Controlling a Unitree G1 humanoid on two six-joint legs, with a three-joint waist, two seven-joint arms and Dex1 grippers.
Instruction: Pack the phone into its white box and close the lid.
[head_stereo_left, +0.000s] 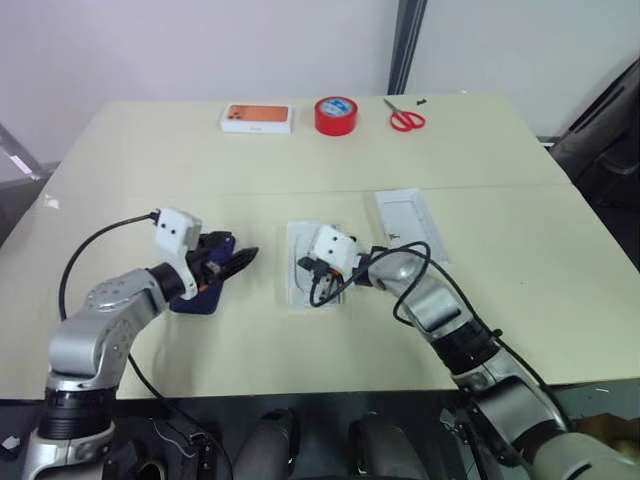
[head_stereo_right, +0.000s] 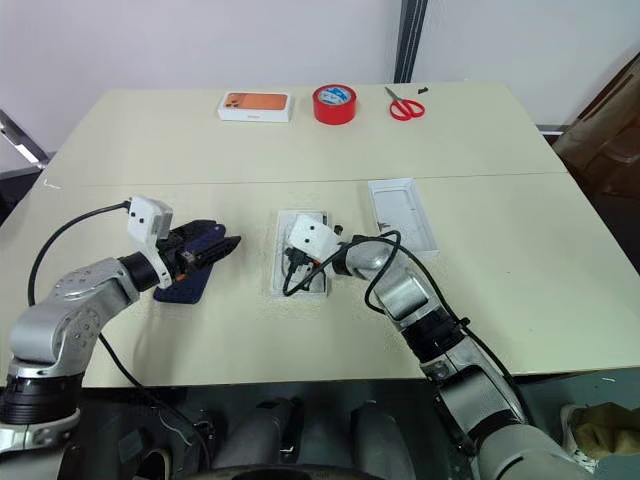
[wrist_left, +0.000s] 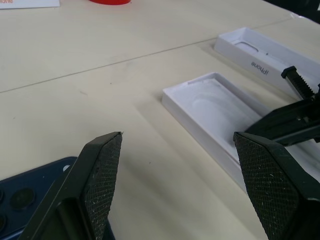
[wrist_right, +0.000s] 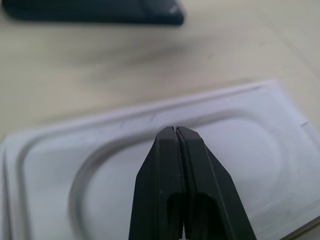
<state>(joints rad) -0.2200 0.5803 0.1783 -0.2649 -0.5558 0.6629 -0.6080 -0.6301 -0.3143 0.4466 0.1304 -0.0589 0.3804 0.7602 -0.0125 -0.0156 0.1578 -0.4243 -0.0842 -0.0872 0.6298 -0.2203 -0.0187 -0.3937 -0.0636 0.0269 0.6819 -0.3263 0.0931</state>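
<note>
The dark blue phone (head_stereo_left: 198, 297) lies back up on the table at the left, and my left gripper (head_stereo_left: 236, 258) hangs open just above its right end, holding nothing. The open white box base with an oval recess lies at the table's centre. My right gripper (wrist_right: 176, 129) is shut and empty, its tips over that recess. The lid (head_stereo_left: 410, 222) lies to the right, its white inside facing up, with "iPhone" printed on its side wall (wrist_left: 260, 67).
Along the far edge stand a white box with an orange picture (head_stereo_left: 256, 118), a red tape roll (head_stereo_left: 336, 115) and red scissors (head_stereo_left: 405, 120). A seam (head_stereo_left: 150, 195) crosses the tabletop behind the work area. Bare table lies in front of the phone and the box base.
</note>
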